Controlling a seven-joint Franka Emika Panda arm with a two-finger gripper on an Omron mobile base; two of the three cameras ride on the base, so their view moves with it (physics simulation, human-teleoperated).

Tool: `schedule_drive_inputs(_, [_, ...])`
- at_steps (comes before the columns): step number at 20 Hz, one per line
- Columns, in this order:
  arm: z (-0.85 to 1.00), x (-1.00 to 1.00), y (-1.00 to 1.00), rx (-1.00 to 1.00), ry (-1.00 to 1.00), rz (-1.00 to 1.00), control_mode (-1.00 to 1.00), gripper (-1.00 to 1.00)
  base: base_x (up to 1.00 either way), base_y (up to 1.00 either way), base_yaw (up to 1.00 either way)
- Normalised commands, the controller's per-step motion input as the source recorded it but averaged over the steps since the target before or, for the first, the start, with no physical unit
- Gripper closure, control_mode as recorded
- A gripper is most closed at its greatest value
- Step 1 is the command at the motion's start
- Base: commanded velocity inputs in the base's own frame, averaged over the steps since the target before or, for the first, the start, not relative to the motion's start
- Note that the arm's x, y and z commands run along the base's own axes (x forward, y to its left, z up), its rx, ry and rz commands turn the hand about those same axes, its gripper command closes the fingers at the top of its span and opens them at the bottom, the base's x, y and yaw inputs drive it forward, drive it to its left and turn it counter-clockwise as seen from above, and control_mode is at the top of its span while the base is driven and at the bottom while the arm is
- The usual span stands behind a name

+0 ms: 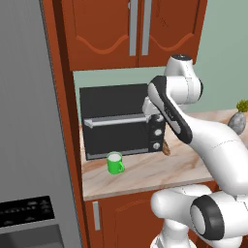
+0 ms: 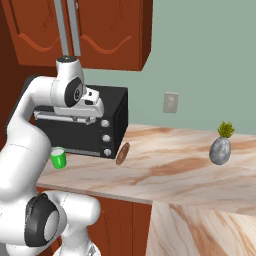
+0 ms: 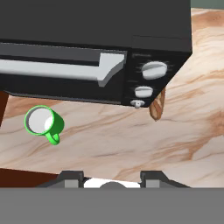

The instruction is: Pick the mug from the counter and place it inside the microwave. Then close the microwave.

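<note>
The small bright green mug (image 1: 115,163) (image 2: 58,158) (image 3: 43,122) stands upright on the marbled counter (image 1: 145,177) (image 2: 165,172) (image 3: 131,142), just in front of the black microwave's left part, handle toward the counter's front edge. My gripper (image 3: 113,177) hangs above the counter, well right of the mug and higher than it. Its jaws are open with nothing between them. The microwave is in view.
The black microwave with a silver bar handle sits at the back. A brown oblong item (image 1: 166,147) (image 2: 122,153) (image 3: 157,107) leans by its right side. A grey vase with a plant (image 2: 220,149) stands far right, a grey fridge (image 1: 24,121) left.
</note>
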Motion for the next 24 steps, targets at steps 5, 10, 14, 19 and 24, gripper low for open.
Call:
schedule_drive_inputs(5, [-0.02, 0.00, 0.00, 0.00, 0.00, 0.00, -1.00, -1.00, 0.00, 0.00, 0.00])
schedule_drive_inputs(10, [0.00, 0.00, 0.00, 0.00, 0.00, 0.00, -1.00, -1.00, 0.00, 0.00, 0.00])
schedule_drive_inputs(14, [0.00, 0.00, 0.00, 0.00, 0.00, 0.00, -1.00, -1.00, 0.00, 0.00, 0.00])
schedule_drive_inputs(19, [0.00, 0.00, 0.00, 0.00, 0.00, 0.00, -1.00, -1.00, 0.00, 0.00, 0.00])
schedule_drive_inputs(24, [-0.02, -0.07, 0.02, 0.01, 0.00, 0.01, -1.00, -1.00, 0.00, 0.00, 0.00])
